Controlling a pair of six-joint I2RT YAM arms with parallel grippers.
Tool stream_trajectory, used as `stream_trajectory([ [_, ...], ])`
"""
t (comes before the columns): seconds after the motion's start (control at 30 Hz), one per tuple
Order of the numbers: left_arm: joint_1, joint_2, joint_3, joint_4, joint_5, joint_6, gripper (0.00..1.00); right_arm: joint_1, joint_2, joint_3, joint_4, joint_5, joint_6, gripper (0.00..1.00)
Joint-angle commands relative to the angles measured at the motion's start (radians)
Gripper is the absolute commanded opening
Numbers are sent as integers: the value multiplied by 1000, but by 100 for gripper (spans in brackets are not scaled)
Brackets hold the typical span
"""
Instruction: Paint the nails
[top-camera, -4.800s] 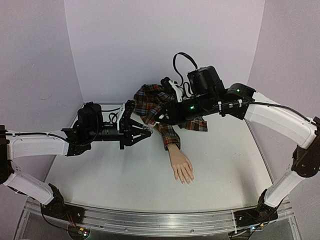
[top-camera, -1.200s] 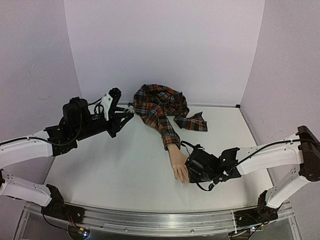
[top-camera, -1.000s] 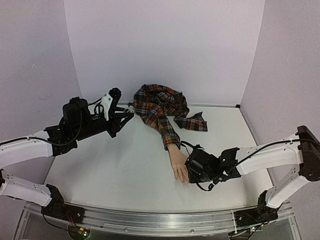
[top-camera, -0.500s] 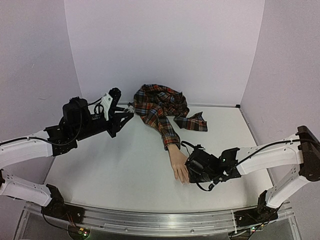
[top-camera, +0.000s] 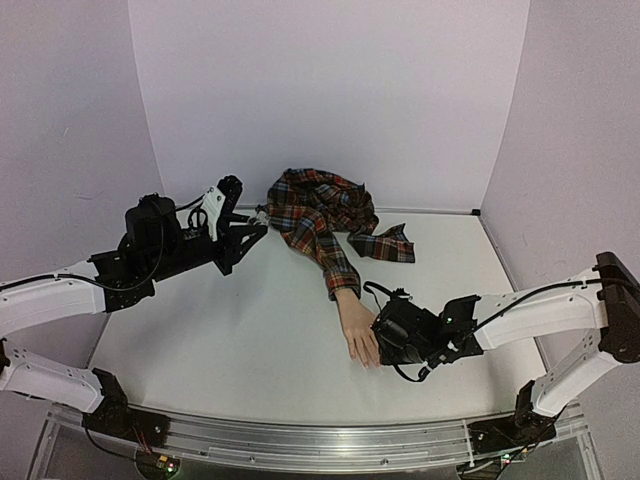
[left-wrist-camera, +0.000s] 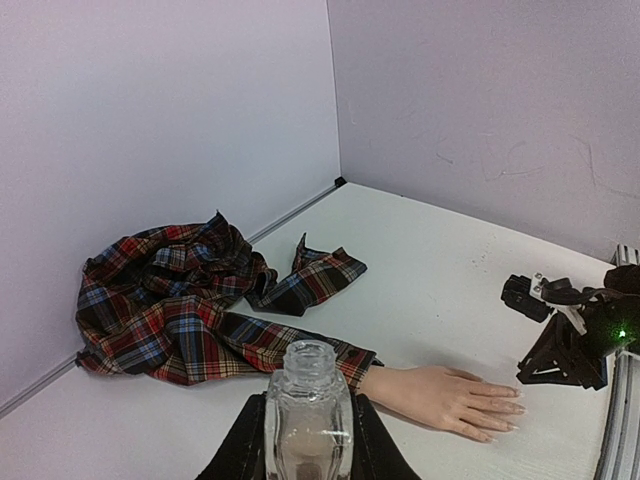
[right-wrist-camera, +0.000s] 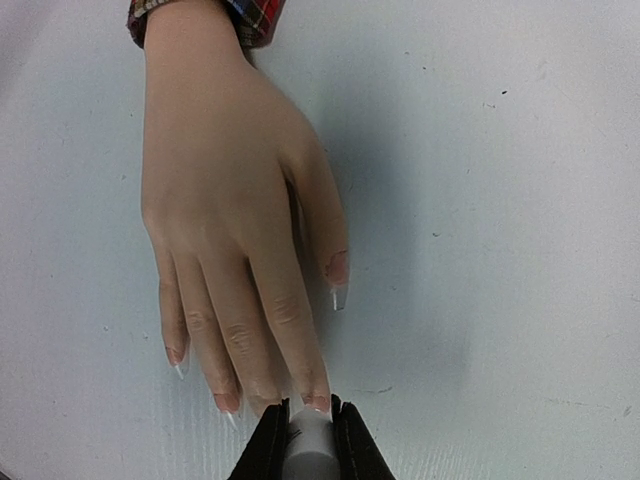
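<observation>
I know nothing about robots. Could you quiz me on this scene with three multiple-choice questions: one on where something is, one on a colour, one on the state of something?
1. Where is the right gripper?
A. Parked by its own base.
B. At the fingertips of the mannequin hand.
C. Up against the back wall.

2. What colour is the sleeve?
A. Plain white.
B. Solid green.
C. Red-blue plaid.

3. How is the glass bottle in the left gripper?
A. Upright, top open.
B. Capped.
C. Lying flat, let go.

Answers:
1 B: its shut fingers hold a white piece at the nail of the finger beside the thumb.
2 C: the left wrist view shows the checks.
3 A: the neck stands bare between the shut fingers.
</observation>
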Motion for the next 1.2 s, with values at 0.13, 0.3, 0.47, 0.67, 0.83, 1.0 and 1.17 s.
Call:
stream_trajectory([
  [0.13,6,-8,6,41,-3,10,0,-9,3,2,-16,23,9,0],
  [0.3,6,-8,6,41,-4,8,0,-11,17,4,-16,13,9,0],
  [0.47,6,-10,6,41,-3,8,0,-10,18,5,-20,9,13,0],
  [0.67,5,-9,6,41,-1,7,0,-11,23,10,-28,9,11,0],
  [0.83,6,-9,6,41,-3,8,0,-10,27,12,-35,3,10,0],
  [1.0,6,-10,5,41,-2,7,0,-10,28,14,-41,-3,9,0],
  [1.17,5,-11,5,40,-1,6,0,-11,25,18,-45,-7,8,0],
])
